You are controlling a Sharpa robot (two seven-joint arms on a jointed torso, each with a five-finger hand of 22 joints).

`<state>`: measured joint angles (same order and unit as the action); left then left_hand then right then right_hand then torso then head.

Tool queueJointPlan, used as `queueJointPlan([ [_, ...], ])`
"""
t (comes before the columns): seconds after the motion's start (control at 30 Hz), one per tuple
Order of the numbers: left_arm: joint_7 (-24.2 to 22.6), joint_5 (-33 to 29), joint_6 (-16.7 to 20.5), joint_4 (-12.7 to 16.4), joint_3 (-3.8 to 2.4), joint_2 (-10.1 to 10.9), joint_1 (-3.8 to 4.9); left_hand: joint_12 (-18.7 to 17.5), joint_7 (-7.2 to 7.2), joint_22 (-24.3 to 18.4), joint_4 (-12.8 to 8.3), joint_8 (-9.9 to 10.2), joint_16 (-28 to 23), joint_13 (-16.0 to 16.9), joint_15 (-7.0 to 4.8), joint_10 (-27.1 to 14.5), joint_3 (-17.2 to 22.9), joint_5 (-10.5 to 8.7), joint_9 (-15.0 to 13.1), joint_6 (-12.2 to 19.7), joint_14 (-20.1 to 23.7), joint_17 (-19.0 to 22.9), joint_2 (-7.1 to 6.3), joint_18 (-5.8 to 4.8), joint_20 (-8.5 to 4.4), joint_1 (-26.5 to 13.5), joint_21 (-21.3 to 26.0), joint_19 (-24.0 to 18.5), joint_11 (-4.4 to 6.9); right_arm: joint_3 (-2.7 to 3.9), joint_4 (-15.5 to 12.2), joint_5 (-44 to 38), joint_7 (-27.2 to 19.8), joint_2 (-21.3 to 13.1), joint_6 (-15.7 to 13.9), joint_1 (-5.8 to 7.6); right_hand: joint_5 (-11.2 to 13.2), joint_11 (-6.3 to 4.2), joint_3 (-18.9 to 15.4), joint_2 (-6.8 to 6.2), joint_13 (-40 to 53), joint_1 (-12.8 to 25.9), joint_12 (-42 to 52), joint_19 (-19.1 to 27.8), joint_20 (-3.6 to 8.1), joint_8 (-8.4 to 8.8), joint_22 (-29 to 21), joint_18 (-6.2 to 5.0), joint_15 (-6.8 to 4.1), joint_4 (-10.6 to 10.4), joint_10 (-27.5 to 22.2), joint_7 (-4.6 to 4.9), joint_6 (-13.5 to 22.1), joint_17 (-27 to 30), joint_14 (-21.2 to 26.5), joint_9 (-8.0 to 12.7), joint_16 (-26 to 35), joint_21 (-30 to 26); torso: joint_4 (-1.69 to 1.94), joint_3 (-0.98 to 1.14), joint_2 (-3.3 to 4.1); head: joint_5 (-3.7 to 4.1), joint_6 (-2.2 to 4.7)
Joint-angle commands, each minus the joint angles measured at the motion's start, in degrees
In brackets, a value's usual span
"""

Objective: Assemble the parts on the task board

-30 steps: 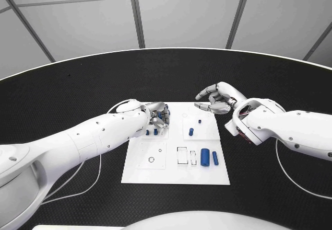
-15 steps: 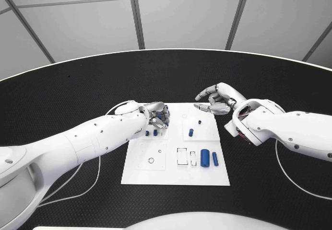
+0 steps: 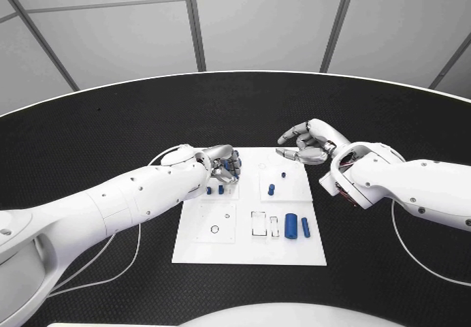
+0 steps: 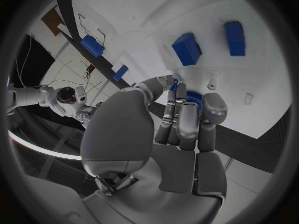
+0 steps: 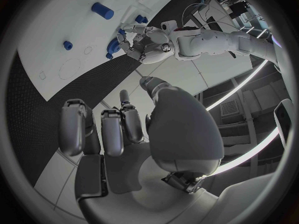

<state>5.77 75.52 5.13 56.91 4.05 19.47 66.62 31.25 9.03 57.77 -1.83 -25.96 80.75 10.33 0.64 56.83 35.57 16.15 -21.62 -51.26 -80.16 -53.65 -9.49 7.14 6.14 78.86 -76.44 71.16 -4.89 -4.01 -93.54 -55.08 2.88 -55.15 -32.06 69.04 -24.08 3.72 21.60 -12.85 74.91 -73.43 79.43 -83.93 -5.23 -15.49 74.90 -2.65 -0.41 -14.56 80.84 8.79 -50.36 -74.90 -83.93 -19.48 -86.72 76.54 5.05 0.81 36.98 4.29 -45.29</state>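
- The left hand (image 3: 222, 163) hangs over the board's (image 3: 246, 245) upper-left corner, at about 10 o'clock from the board's middle – its fingers are pinched together on a small blue part (image 4: 193, 97), seen from the wrist as a round blue piece between the fingertips.
- The right hand (image 3: 306, 144) sits at the board's 1 o'clock corner, over the black desk (image 3: 118, 122), fingers curled in with nothing in them.
- The rest of the blue parts lie on the board: a fat cylinder (image 3: 290, 223) and a thin pin (image 3: 305, 225) at about 4 o'clock, a short peg (image 3: 271, 189) near the middle, a tiny one (image 3: 284, 174) above it, and two stubs (image 3: 214, 190) under the left hand.
- By the look of them these parts are hard, smooth plastic – light, stiff, not fragile, but round and apt to roll or slip from metal fingertips.
- I'd judge the best hold is across the curved sides near mid-length, leaving the end free to go into its recess.
- The board is a flat, matt white plate with shallow outlined pockets; the desk has a rough black woven mat that should keep things from sliding.
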Motion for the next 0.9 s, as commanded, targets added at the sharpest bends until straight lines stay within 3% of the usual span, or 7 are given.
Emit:
queueJointPlan([
  [0.03, 0.17, -0.04, -0.2, 0.04, 0.0, 0.07, 0.0, -0.63, 0.0, 0.21, -0.32, 0.36, -0.31, -0.14, -0.03, 0.59, 0.21, 0.02, 0.08, -0.68, -0.15, 0.4, -0.08, -0.5, 0.03, 0.15, -0.34, 0.53, 0.0, 0.0, -0.01, 0.0, -0.01, 0.0, 0.01, 0.0, -0.29, 0.0, 0.4, 0.72, 5.45, 0.07, 0.18, -1.46, 0.3, -0.34, 4.81, -0.61, -0.34, -0.02, 0.31, -0.08, -0.37, -9.56, -4.6, 0.01, 0.24, -0.1, -0.03, 0.08, 0.03, -0.05, 0.03],
  [0.5, 0.95, -0.09, -0.47, 0.41, 0.0, 0.48, 0.01, -1.87, -0.09, 1.21, -0.88, 0.93, -1.21, -0.34, -0.25, 2.32, 0.62, -0.02, 0.14, -2.19, 0.23, 3.79, -0.04, -0.69, -0.03, -0.09, -0.91, 1.13, 0.21, 0.0, -0.11, 0.0, 0.01, -0.14, -0.03, 0.0, -0.29, 0.0, 0.4, 0.72, 5.45, 0.07, 0.18, -1.46, 0.3, -0.34, 4.81, -0.61, -0.34, -0.02, 0.31, -0.08, -0.37, -9.56, -4.6, 0.01, 0.24, -0.1, -0.03, 0.06, -0.01, -0.22, 0.04],
  [0.9, 1.5, -0.3, 0.0, 2.28, -0.02, 2.24, 0.08, -3.06, -0.12, 2.26, -1.99, 1.68, -1.6, -0.34, -0.4, 3.7, 1.32, -0.11, 0.23, -3.19, 0.12, 5.34, 0.05, -0.9, -0.13, 0.49, -1.48, 1.77, 0.31, 0.0, -0.06, 0.0, -0.01, -0.2, -0.07, 0.0, -0.29, 0.0, 0.4, 0.72, 5.45, 0.07, 0.18, -1.46, 0.3, -0.34, 4.81, -0.61, -0.34, -0.02, 0.31, -0.08, -0.37, -9.56, -4.6, 0.01, 0.24, -0.1, 0.0, -0.01, -0.08, -0.38, 0.21],
])
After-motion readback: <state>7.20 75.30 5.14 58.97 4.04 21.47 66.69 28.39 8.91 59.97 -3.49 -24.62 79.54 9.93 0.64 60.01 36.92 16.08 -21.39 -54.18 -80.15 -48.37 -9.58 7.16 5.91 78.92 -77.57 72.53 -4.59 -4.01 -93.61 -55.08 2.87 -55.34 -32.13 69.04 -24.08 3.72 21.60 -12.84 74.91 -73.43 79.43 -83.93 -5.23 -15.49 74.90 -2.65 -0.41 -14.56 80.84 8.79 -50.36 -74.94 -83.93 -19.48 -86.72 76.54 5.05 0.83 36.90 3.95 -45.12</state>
